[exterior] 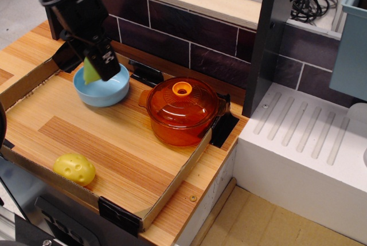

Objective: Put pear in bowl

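The light-blue bowl (103, 92) sits at the back left of the wooden tray. My black gripper (98, 69) hangs over the bowl, coming down from the upper left. It is shut on the light-green pear (90, 73), which shows as a green wedge beside the black finger, just above the bowl's inside. Most of the pear is hidden by the finger.
An orange translucent lidded pot (182, 111) stands right of the bowl. A yellow dimpled potato-like toy (74, 169) lies at the tray's front left. A cardboard rim (172, 184) edges the tray. A dark tiled wall is behind, a white drainboard (309, 143) to the right.
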{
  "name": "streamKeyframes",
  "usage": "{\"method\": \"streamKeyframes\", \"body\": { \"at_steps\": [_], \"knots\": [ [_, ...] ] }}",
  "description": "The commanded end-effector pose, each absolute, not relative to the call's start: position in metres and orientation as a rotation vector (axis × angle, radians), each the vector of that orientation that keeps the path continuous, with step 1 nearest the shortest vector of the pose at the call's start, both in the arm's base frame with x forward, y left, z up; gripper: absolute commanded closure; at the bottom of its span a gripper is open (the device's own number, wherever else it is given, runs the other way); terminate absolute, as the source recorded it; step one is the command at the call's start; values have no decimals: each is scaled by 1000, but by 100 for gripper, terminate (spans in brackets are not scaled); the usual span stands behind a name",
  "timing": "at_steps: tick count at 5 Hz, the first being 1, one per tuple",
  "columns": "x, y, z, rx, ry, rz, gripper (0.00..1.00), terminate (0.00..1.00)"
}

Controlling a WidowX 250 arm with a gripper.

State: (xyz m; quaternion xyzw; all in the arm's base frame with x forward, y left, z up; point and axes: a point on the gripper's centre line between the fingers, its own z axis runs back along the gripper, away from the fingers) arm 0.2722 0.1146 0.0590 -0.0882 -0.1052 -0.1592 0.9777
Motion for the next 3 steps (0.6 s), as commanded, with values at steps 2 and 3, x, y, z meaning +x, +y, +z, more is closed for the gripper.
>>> {"method": "streamKeyframes", "body": {
  "at_steps": [2, 3],
  "knots": [
    [276, 138, 77, -56, -206, -429, 0, 0],
    [269, 131, 100, -107, -249, -424, 0, 0]
  ]
}}
